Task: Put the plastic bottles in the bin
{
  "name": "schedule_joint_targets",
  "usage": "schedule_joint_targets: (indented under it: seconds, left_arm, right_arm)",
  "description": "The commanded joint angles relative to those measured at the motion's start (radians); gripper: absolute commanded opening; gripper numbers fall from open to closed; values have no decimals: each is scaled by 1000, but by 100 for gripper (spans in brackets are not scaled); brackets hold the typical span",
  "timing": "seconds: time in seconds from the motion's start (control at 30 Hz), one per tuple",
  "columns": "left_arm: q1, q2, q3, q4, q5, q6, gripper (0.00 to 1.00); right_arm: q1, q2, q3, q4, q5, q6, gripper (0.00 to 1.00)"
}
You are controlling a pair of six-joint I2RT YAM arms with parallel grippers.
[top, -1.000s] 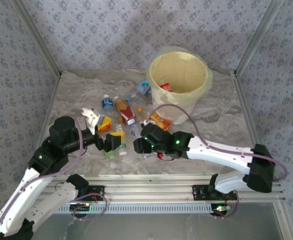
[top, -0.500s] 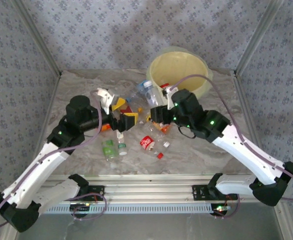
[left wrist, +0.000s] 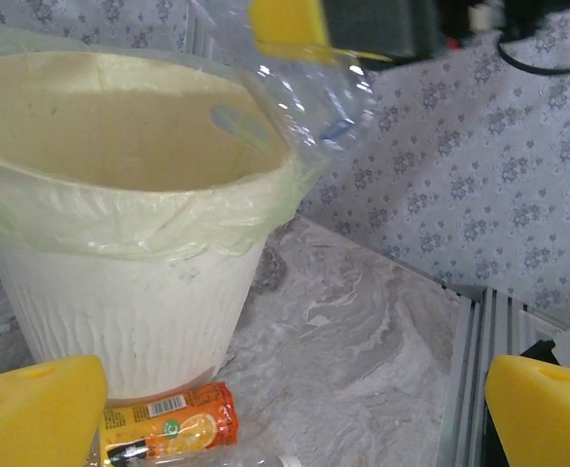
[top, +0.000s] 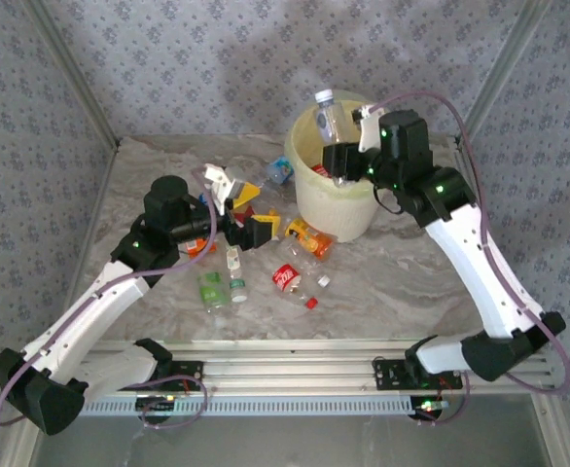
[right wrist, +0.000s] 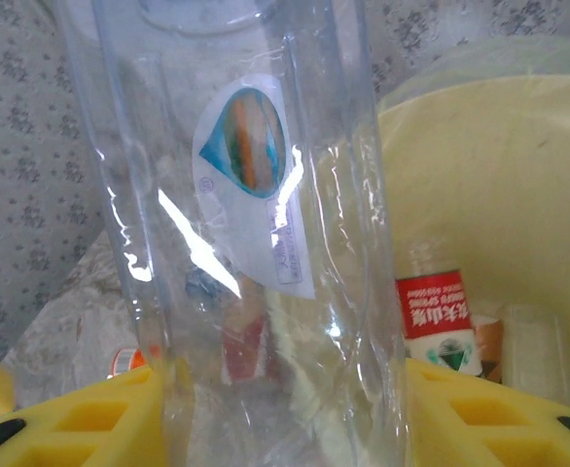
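Right gripper (top: 341, 158) clenched a clear, thin-walled cylindrical bottle (top: 331, 119) above the round white bin (top: 316, 199), whose crinkled yellow-green liner (top: 300, 136) overlapped the rim. Left gripper (top: 250, 216), its yellow foam pads spread wide, hung over crushed bottles (top: 287, 278) on the veined marble table (top: 402, 282).

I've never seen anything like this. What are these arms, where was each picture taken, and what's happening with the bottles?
Two white robot arms are mounted on a metal frame at the edge of a marbled table, each ending in a two-finger gripper with yellow pads. One picture looks down from above; the others come from a camera on each wrist. The right gripper is shut on a clear plastic bottle with a white cap, over the round white bin lined with a pale yellow bag. The left gripper is open, holding nothing, near crushed bottles lying on the table, including a red-labelled one.
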Motion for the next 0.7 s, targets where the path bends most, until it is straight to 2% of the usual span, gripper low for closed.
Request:
schedule_joint_targets:
  seconds: [0.0,0.2,0.33,0.67]
  left_arm:
    - [4,-2,5,-4,33,54,100]
    - [5,21,24,-50,30,82,100]
    - [4,44,53,-122,22,126,100]
    - [-2,57,45,-134,-2,140,100]
  right_arm:
    - [-52,63,85,-13,-64,-48,54]
    - [-130,178,169,-50,-93,-76,54]
    - [-157,237,209,-108,-60,-90,54]
    - [-199,354,247,-229,-9,-109,54]
